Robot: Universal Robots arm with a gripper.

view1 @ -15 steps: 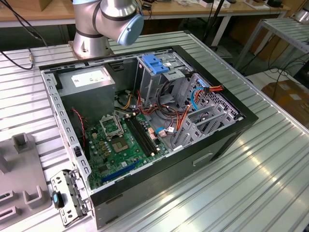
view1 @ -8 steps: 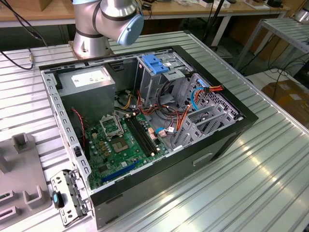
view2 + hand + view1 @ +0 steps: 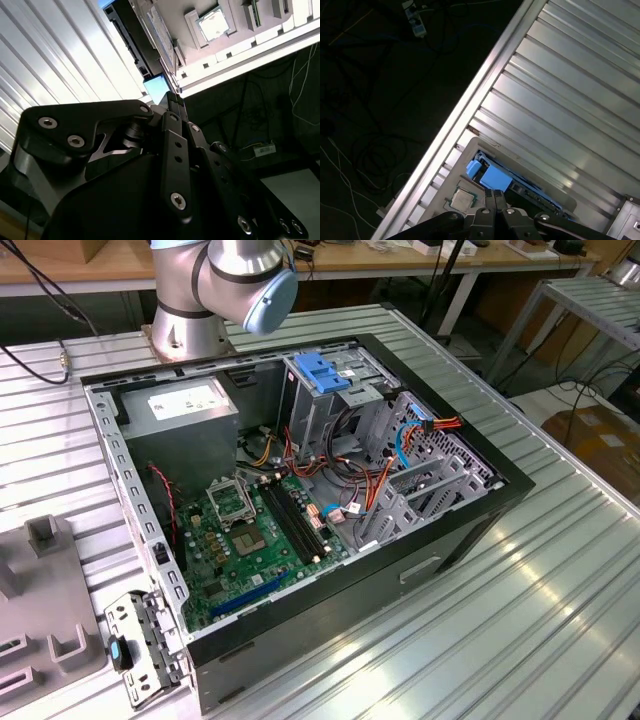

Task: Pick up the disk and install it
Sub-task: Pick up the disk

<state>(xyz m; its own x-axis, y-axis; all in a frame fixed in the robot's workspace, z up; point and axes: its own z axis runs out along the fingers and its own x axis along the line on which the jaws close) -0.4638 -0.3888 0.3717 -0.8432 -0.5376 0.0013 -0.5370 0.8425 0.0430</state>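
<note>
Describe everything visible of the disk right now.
In the first wrist view, the disk sits in a recess of a grey tray on the ribbed metal table, beside a processor chip. It shows light-blue plastic rail parts at one end and a dark casing running away from them, seen at a steep slant. Its label cannot be made out. The gripper is shut and points at the blue end; whether they touch cannot be told.
</note>
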